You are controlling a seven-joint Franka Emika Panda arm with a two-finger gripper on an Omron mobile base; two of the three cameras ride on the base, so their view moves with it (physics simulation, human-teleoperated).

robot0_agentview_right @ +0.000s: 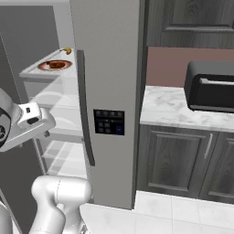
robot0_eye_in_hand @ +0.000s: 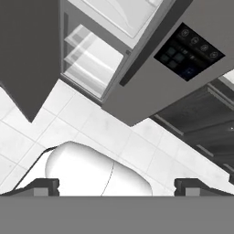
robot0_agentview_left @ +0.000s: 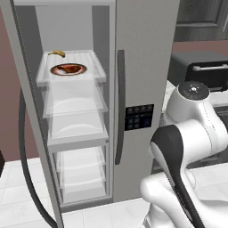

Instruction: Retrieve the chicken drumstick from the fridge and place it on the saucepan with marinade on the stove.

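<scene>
The fridge [robot0_agentview_left: 142, 67] stands with its left door swung open and its right door shut. On its top clear shelf lies the reddish-brown chicken drumstick [robot0_agentview_left: 68, 68] on a round white plate [robot0_agentview_left: 82, 69] with a dark red rim; the drumstick [robot0_agentview_right: 56, 65] shows again in the right base view. My gripper [robot0_eye_in_hand: 117, 186] is open and empty, well outside the fridge [robot0_eye_in_hand: 137, 91] and pointing down toward the floor in front of it. The hand hangs at about the height of the drumstick's shelf. The saucepan and the stove are out of view.
A small curved yellow-brown item [robot0_agentview_left: 57, 53] lies behind the plate. The open fridge door [robot0_agentview_left: 24, 102] stands at the left. To the right, a marble counter [robot0_agentview_right: 164, 107] over dark cabinets [robot0_agentview_right: 178, 160] carries a black appliance [robot0_agentview_right: 212, 87]. White floor tiles [robot0_eye_in_hand: 91, 123] lie below.
</scene>
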